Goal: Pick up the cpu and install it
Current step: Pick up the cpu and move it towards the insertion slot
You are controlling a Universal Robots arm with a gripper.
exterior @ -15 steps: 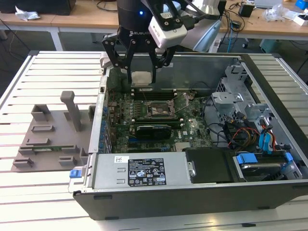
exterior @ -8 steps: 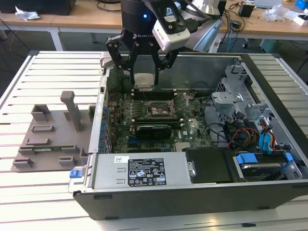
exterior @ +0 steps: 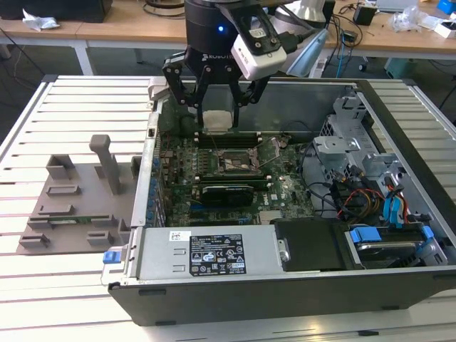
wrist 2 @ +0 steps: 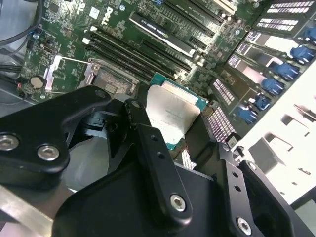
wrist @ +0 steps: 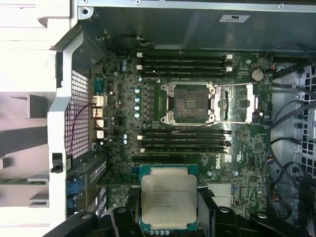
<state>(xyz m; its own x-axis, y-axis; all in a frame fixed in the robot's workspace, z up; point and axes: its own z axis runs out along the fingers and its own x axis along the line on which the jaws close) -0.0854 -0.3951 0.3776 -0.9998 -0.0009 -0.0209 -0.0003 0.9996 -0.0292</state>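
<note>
fingers [wrist: 120,218]: two, pinching the cpu [wrist: 169,200] by opposite edges
cpu: one, silvery top up, above the motherboard [wrist: 247,148], apart from socket [wrist: 190,102]
socket: one, lid swung open
computer case [exterior: 214,288]: one, open, on the slatted desk [exterior: 71,100]

The cpu [wrist: 169,199] and case sticker [exterior: 216,254] bear illegible print.

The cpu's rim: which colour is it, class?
The cpu has a teal-green rim around a silvery top, clearest in the first wrist view.
</note>
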